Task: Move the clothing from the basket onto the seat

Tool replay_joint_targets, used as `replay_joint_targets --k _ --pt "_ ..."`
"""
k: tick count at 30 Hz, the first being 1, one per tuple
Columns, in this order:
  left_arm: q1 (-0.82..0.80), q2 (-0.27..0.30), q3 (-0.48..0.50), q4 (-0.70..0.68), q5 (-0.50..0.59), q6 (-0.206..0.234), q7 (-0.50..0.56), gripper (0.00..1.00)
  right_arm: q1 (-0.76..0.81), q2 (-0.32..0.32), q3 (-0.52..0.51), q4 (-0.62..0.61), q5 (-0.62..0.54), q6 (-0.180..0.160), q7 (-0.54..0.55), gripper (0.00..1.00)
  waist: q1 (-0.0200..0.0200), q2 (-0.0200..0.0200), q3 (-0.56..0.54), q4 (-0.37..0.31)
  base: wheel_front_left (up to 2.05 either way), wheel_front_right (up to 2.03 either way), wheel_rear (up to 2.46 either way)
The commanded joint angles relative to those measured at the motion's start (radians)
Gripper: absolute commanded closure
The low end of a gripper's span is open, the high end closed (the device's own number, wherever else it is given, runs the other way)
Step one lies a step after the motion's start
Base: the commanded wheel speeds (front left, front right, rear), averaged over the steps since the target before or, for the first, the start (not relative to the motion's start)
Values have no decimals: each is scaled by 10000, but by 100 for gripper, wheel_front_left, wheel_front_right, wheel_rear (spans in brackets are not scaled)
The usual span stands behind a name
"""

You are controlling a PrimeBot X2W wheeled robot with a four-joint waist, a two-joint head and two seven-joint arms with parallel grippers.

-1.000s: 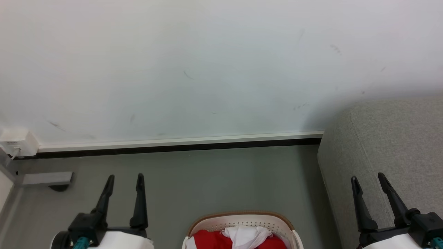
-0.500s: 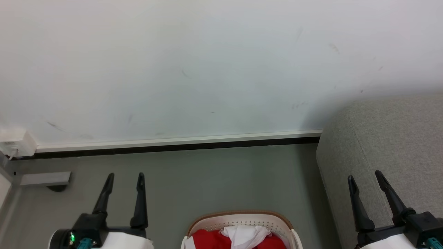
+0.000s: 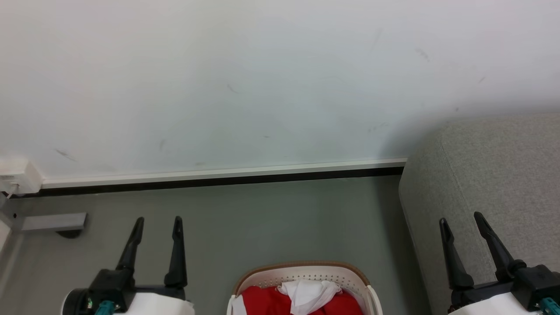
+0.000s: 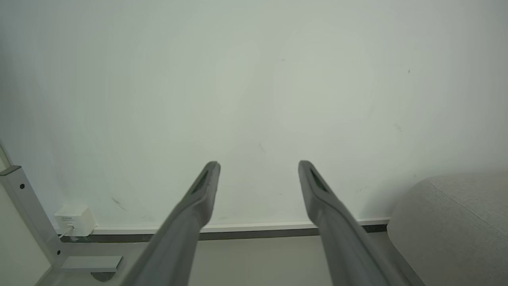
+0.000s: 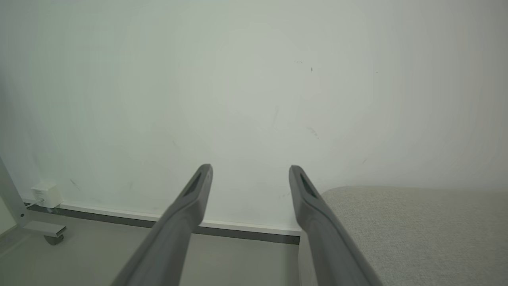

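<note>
Left gripper [image 3: 158, 218], right gripper [image 3: 460, 217] — jaws apart, empty; clothing [image 3: 267, 302] in basket [image 3: 302, 273], near seat [image 3: 494, 175].

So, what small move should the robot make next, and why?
Probably lower the left tool down and inward toward the bright red fabric garment in the cream perforated plastic basket. That tool and the right tool are open and empty, pointing toward the wall, and the garment lies lower, between them. The light grey fabric sofa stands on the right tool's side.
</note>
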Motion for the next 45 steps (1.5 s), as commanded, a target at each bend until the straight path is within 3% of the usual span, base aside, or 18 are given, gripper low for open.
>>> replay_joint_targets --k 1,11,17,24,34,45 --pt "-22 64 24 -40 -112 -2 -24 0 -124 -37 13 -33 63 -21 -28 0 0 0 58 -29 0 0 0" --pt "-831 64 -241 106 -478 -185 -17 0 -935 -230 32 -379 382 -21 -28 0 0 0 1286 -472 0 0 0" --pt "-1732 64 -559 927 -580 -337 -17 0 -1645 -294 -121 -690 510 -21 -28 0 0 0 2357 -861 0 0 0" --pt "-2736 66 -1171 2569 -576 -751 -17 0 -2298 -193 -470 -1079 709 -21 -28 0 0 0 3508 -1456 0 0 0" --pt "-4712 69 -2386 6082 -1210 -1456 71 0 -3255 -69 -706 -1565 976 -21 -28 0 0 0 5147 -2207 0 0 0" --pt "-6941 72 -4443 8710 -1978 -1631 1272 0 -4301 20 -1084 -2111 978 -21 -28 0 0 0 7206 -2994 0 0 0"
